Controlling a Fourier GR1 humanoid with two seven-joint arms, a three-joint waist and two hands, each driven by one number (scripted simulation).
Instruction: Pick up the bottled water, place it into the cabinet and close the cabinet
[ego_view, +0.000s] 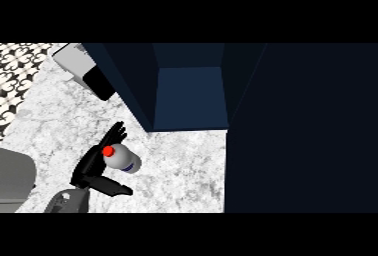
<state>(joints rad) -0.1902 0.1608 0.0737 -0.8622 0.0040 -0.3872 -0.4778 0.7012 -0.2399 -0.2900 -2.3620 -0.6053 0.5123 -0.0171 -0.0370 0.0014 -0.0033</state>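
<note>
The bottled water is a clear bottle with a red cap, seen nearly from above, cap end to the left. My left hand is open around it: the fingers run up behind the bottle and the thumb reaches out below it. Hand and bottle are over the marble counter, just left of and below the dark blue cabinet. The cabinet stands open, showing its blue inside. Its dark door fills the view's right side. My right hand does not show.
A grey-white appliance with a black panel stands at the back left beside the cabinet's wall. A grey rounded object lies at the left edge. Patterned tiles cover the far left.
</note>
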